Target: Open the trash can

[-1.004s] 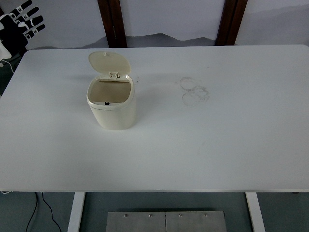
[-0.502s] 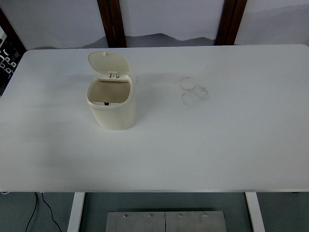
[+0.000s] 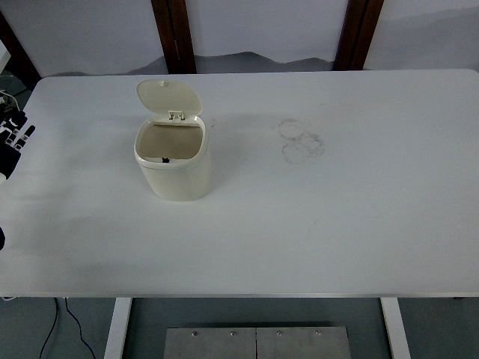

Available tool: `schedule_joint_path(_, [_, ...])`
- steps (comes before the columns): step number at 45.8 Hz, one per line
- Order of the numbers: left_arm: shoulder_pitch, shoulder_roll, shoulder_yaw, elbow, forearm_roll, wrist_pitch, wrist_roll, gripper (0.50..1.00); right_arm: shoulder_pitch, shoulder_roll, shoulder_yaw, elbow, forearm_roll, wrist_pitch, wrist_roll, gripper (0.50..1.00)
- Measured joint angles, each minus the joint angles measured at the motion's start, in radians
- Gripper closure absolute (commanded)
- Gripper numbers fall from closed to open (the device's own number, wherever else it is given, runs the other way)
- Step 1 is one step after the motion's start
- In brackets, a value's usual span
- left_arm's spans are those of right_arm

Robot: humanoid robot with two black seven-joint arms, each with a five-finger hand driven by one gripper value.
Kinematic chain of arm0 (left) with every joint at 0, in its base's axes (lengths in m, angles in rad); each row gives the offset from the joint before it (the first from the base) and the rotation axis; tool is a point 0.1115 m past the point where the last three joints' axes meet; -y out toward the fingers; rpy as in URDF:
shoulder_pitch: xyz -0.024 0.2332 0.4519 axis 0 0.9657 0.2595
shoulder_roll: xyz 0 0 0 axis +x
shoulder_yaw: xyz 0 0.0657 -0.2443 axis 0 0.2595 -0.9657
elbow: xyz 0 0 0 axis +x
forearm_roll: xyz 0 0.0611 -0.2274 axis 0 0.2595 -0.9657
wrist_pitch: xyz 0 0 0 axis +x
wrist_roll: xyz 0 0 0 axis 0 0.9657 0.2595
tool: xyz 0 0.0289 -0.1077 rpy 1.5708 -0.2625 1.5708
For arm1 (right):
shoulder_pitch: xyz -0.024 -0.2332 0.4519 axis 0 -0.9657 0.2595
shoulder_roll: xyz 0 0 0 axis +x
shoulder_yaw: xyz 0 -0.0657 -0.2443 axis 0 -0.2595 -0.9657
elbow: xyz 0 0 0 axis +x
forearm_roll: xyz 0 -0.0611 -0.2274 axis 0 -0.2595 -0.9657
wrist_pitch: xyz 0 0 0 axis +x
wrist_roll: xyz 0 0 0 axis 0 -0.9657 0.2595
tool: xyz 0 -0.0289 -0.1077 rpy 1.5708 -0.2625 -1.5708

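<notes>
A cream trash can (image 3: pixel 174 170) stands on the white table (image 3: pixel 337 224), left of the middle. Its hinged lid (image 3: pixel 168 97) is flipped up and back, and the inside shows, brownish and with nothing in it that I can see. My left hand (image 3: pixel 13 139) shows only partly at the picture's left edge, over the table's left border and far from the can. Its black and white fingers (image 3: pixel 20 132) are stretched out and hold nothing. The right arm is out of view.
Faint ring marks (image 3: pixel 301 140) lie on the table right of the can. Two dark wooden posts (image 3: pixel 174 34) stand behind the far edge. A cable (image 3: pixel 63 318) hangs below the front left corner, and a metal plate (image 3: pixel 257 342) lies under the front edge.
My left hand has come down along the left edge, from the top left corner to beside the table's left border. The can and its raised lid have not moved.
</notes>
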Motion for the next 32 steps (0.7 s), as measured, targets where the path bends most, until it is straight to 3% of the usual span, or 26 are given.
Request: schedule_joint_path(32, [0.039, 0.004, 0.0, -0.002, -0.021, -0.022, -0.002, 0.5, 0.002, 0.0, -0.003, 0.008, -0.007, 0.001, -0.006, 0.507])
